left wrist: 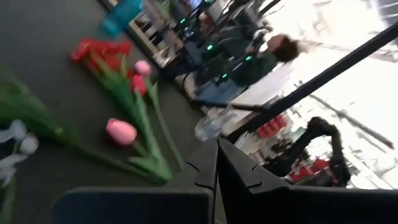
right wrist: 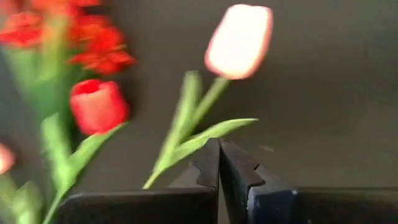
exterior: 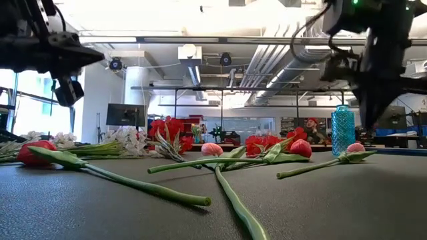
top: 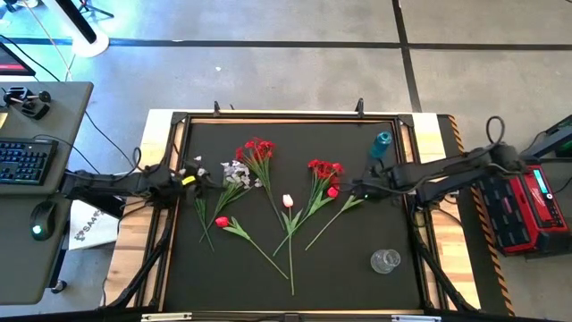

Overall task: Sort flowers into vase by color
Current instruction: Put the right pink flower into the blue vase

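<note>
Black counter [top: 295, 268], flowers loose, vases empty.
Right hand [top: 357, 191] closed, empty, near pink tulip [top: 333, 191]: must open, grasp stem. Left hand [top: 189, 179] closed.

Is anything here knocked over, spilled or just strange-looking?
Nothing looks broken or spilled. The flowers lie scattered flat on the black mat, stems crossing, none in a vase yet. The blue vase stands upright at the far edge, and a clear glass sits empty nearer the front.

Black table [top: 357, 268] carries scattered flowers [top: 268, 192], a blue vase [top: 382, 143] and a glass [top: 385, 260].
</note>
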`<state>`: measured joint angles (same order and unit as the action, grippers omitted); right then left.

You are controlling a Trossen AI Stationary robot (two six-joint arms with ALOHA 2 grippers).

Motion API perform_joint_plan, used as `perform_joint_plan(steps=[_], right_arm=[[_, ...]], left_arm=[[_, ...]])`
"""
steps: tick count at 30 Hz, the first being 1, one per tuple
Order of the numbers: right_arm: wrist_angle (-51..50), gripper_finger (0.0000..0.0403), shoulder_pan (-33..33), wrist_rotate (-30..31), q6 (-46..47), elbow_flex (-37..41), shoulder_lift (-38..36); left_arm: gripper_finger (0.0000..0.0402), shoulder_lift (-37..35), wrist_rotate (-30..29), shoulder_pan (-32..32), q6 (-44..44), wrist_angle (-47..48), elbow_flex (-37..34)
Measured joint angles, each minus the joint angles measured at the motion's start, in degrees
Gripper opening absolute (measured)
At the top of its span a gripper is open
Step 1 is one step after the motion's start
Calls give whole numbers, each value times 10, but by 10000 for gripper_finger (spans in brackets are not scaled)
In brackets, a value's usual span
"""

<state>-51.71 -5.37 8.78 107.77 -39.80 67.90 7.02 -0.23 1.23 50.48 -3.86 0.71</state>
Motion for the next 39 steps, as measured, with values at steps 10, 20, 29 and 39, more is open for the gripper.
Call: perform_joint_plan(steps=[10,20,29,39], right_arm=[[1,1,18,16,49,5,44],[34,59,39,35,43,5,49],[24,147,67,47,58,6,56],[83,137,80,15,28,6,159]], left_arm=[[0,18,0,0,3,-4,0],[43,18,0,0,4,0,0],[49,25,-3,0,4,35,0],[49,35,-5,0,21,34,0]])
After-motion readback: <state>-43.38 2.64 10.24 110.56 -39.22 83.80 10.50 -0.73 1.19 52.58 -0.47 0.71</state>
